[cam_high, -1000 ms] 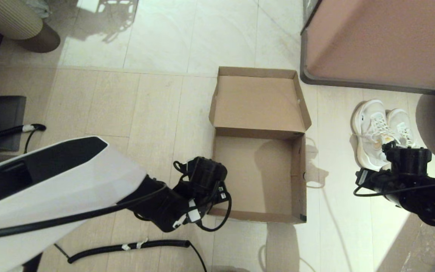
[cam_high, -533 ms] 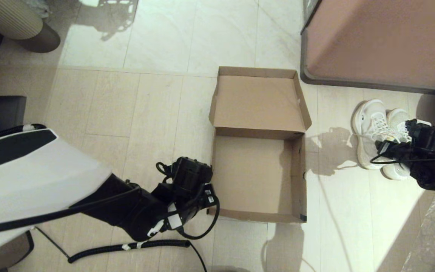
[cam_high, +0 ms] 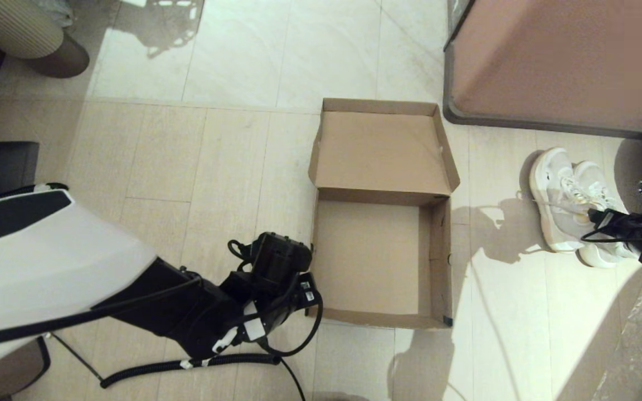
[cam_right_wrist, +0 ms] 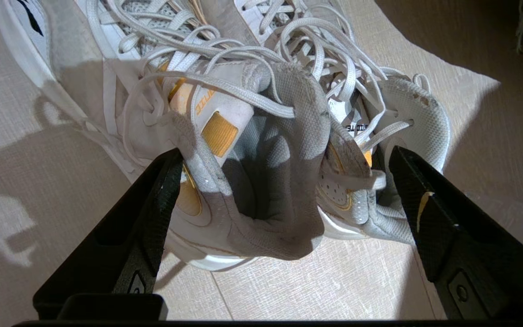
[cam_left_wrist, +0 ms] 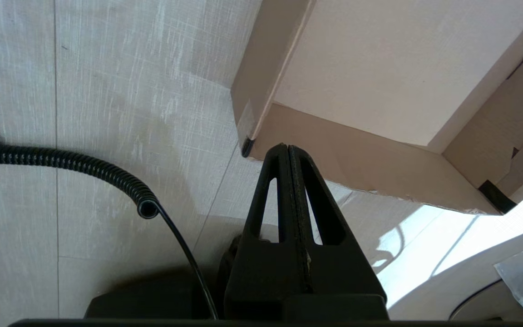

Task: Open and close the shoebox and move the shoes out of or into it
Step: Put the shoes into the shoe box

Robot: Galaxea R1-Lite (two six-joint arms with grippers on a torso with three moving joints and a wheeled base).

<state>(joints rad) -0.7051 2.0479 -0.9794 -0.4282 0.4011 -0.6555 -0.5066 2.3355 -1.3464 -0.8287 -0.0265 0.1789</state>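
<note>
Straddling white mesh shoes (cam_right_wrist: 261, 150): right end effector (cam_right_wrist: 284, 181), fingers spread.

Stuff you can't really make out here

In the head view the right gripper (cam_high: 605, 218) covers part of the shoes (cam_high: 569, 203), and its arm runs off the right edge. The left gripper (cam_high: 305, 289) hides the shoebox (cam_high: 382, 153)'s near-left corner. The pinkish cabinet (cam_high: 566, 61) gets cut off top right.
</note>
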